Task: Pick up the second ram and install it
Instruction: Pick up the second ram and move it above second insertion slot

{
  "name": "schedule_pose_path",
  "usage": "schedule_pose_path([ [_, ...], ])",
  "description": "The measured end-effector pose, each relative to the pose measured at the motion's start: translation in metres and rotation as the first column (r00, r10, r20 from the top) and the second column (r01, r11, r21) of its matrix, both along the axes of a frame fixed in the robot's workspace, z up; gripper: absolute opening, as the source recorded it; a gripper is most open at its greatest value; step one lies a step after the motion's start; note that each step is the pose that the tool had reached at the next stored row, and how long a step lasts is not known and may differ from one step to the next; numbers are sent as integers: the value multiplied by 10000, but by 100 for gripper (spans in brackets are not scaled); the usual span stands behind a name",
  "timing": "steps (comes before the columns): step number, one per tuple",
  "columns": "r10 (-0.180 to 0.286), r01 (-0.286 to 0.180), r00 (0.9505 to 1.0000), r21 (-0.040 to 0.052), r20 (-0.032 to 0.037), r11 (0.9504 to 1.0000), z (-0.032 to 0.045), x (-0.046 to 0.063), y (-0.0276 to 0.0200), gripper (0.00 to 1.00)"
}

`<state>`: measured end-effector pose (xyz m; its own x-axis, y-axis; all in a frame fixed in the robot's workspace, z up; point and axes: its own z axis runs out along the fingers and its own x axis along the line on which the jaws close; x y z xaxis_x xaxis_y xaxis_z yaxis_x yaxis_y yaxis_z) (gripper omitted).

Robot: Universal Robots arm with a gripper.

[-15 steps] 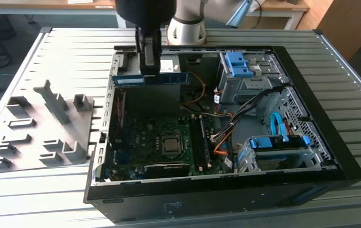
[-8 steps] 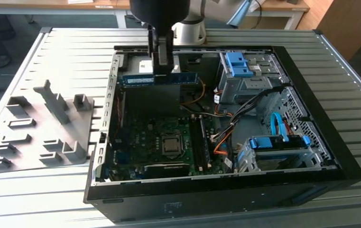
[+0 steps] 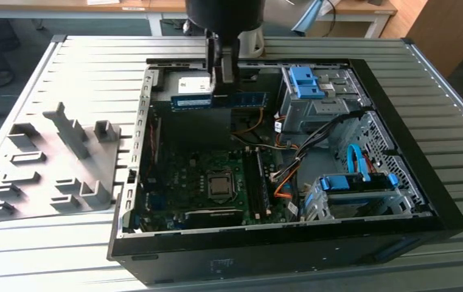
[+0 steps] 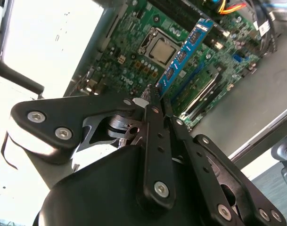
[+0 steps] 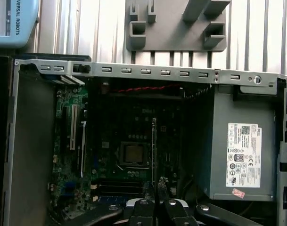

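Note:
The second ram point(image 3: 247, 99) is a long blue-green strip with dark chips, held level in the air over the far part of the open computer case point(image 3: 138, 152). My gripper point(image 3: 219, 90) hangs from above and is shut on the strip near its middle. In the second wrist view the ram point(image 4: 185, 49) runs out from my gripper point(image 4: 155, 96) over the motherboard, above the processor socket point(image 4: 159, 47) and the long black slots point(image 4: 200, 92). In the first wrist view the ram point(image 5: 154, 146) shows edge-on, rising from my gripper point(image 5: 155, 186).
A grey parts fixture point(image 3: 53, 164) with upright holders lies on the slatted table at the exterior view's left. Inside the case are blue drive brackets point(image 3: 306, 82), a drive cage point(image 3: 353, 194), loose cables point(image 3: 296, 158) and the power supply point(image 5: 242, 150).

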<state>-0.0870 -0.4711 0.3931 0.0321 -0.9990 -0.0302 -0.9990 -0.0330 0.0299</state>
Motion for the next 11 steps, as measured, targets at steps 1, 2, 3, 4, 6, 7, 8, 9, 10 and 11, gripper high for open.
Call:
schedule_pose_path([
  [1,0,0,10000,0,-1,10000,-1,25,1,14],
  [2,-1,1,10000,0,-3,10000,-1,49,2,14],
  [3,-1,1,10000,0,-4,10000,0,74,3,14],
  [4,-1,1,10000,-1,-5,10000,-1,98,4,14],
  [6,0,0,10000,0,-8,10000,-1,144,6,14],
  [7,-1,1,10000,0,-9,10000,-1,166,6,14],
  [8,-1,1,10000,0,-10,10000,-1,188,7,14],
  [9,-1,1,10000,0,-11,10000,-1,210,8,14],
  [10,-1,1,10000,-1,-13,10000,-2,234,9,14],
  [11,-1,1,10000,0,-14,10000,-2,256,10,14],
])
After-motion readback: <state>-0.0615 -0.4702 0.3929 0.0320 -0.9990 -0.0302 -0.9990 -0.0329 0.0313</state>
